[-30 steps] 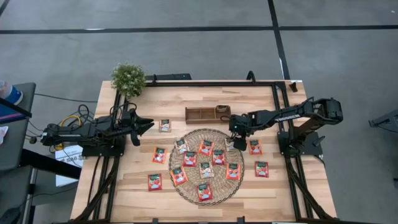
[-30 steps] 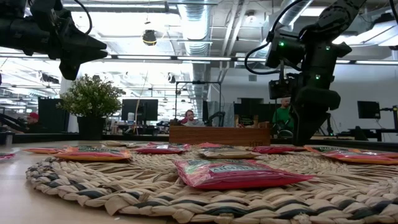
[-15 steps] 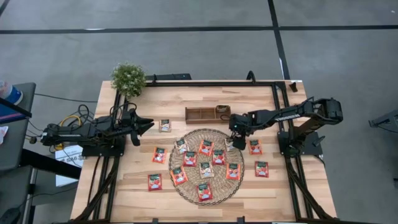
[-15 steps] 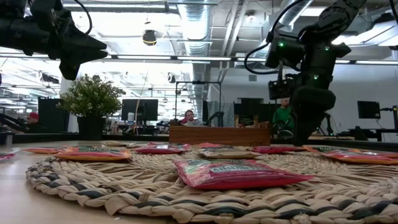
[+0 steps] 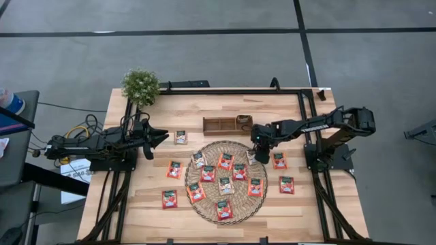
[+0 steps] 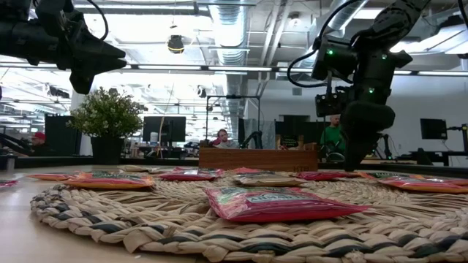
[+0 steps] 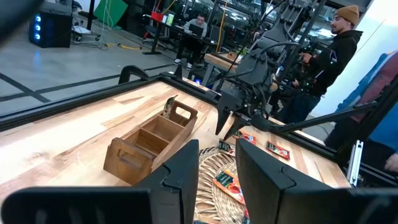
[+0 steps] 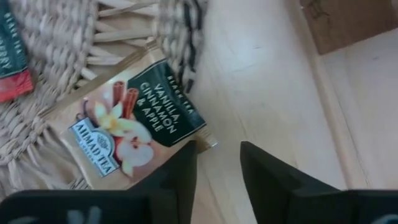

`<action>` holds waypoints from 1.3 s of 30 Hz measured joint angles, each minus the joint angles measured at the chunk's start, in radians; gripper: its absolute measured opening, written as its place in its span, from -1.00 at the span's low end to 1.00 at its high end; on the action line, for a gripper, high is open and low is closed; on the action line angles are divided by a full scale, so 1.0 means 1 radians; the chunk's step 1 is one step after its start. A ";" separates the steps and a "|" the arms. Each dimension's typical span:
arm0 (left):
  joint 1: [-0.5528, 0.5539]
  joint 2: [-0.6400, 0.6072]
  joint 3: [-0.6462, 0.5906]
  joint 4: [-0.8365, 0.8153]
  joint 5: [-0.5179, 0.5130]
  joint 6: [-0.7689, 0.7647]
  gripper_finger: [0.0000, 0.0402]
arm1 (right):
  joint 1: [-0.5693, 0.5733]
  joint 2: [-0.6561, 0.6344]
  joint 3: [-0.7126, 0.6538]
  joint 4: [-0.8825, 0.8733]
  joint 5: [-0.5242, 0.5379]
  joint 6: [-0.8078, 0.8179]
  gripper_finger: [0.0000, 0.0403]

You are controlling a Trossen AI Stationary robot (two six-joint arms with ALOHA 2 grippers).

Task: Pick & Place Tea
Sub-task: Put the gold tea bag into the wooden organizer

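Right wrist view: end effector (image 8: 217, 163) hovers over beige sachet's (image 8: 127, 127) corner at mat edge (image 8: 180, 37).

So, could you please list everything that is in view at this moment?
Tea sachets: about fourteen, mostly red-orange, a few pale beige; most on the mat, the rest on the table beside it.
Woven mat: one, straw-coloured, round, mid-table.
Wooden tray: one, brown, three compartments, just beyond the mat.
Potted plant: one, green, at the table's left rear corner.
Table: one, light wood.
People: several, one in a dark hoodie, in the room behind.
Left claw: dark, open and empty, above the table left of the mat.
Right claw: dark, low at the mat's right edge, over a beige sachet.
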 joint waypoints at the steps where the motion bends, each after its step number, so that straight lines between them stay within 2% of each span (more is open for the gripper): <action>1: 0.000 0.000 0.000 0.000 0.000 0.000 -0.52 | 0.004 0.000 0.000 -0.001 0.000 -0.002 -0.46; 7: 0.000 0.000 0.000 0.000 0.000 0.000 -0.52 | 0.004 0.000 0.000 -0.011 -0.002 0.003 -0.35; 16: 0.000 0.000 0.000 0.000 0.000 0.000 -0.52 | -0.015 0.000 0.000 -0.019 -0.068 0.050 0.15; 19: 0.000 0.000 0.000 0.000 0.000 0.000 -0.52 | -0.034 0.000 0.002 -0.053 -0.086 0.055 0.25; 25: 0.000 0.000 0.000 0.000 0.000 0.001 -0.52 | -0.066 0.000 0.039 -0.125 -0.092 0.049 0.28; 32: 0.000 0.000 0.000 0.000 0.000 0.001 -0.52 | -0.083 -0.001 0.094 -0.119 -0.104 0.004 0.28; 39: 0.000 0.000 0.000 0.000 0.000 0.001 -0.52 | -0.081 -0.001 0.083 -0.101 -0.103 -0.014 0.28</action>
